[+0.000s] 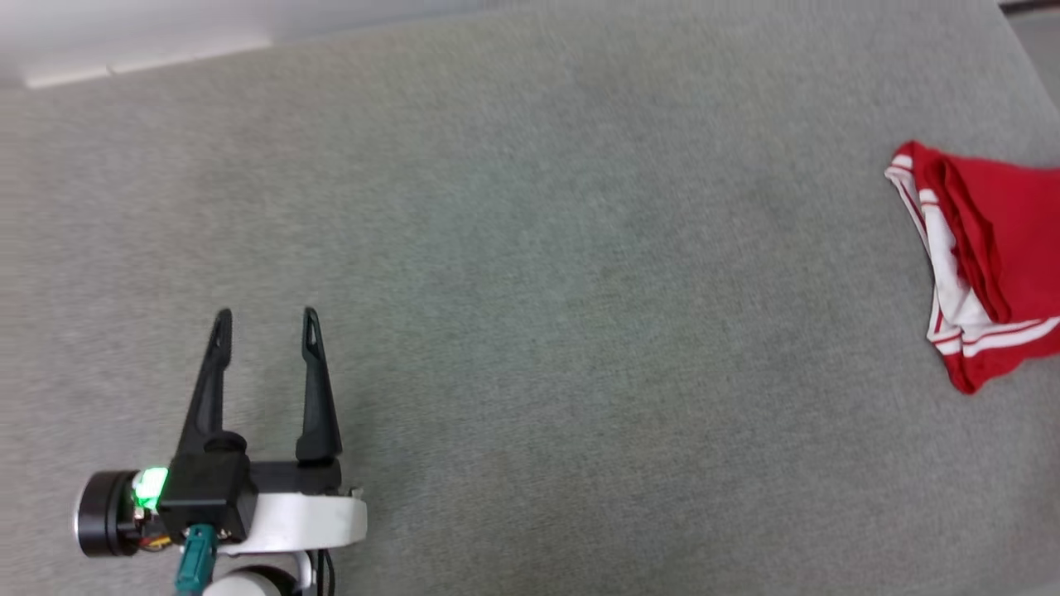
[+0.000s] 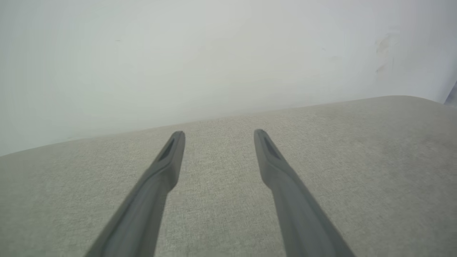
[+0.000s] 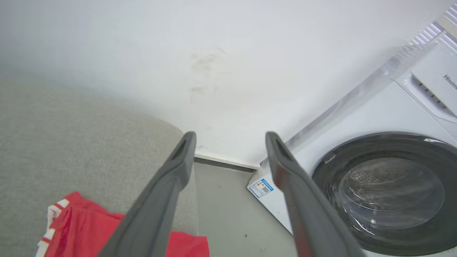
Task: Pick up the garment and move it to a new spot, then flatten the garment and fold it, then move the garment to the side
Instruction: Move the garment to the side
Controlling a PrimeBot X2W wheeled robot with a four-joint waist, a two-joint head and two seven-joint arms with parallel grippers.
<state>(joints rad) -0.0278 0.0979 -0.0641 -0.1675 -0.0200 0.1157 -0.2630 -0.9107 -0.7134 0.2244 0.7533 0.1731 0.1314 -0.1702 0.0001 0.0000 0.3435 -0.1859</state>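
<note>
The garment (image 1: pixel 985 257), a folded red jersey with white and striped trim, lies at the right edge of the grey fabric surface (image 1: pixel 530 298), partly cut off by the head view's border. In the right wrist view the garment (image 3: pixel 78 228) sits below and left of my right gripper (image 3: pixel 230 137), whose fingers stand open and empty above it, pointing past the surface's edge. My left gripper (image 1: pixel 267 319) rests open over the surface's near left, far from the garment. The left wrist view shows the left gripper (image 2: pixel 219 134) spread with nothing between the fingers.
A white wall (image 2: pixel 214 53) rises behind the surface. To the right of the surface's edge lies a strip of floor (image 3: pixel 228 214) and a white front-loading washing machine (image 3: pixel 392 189) with a round glass door.
</note>
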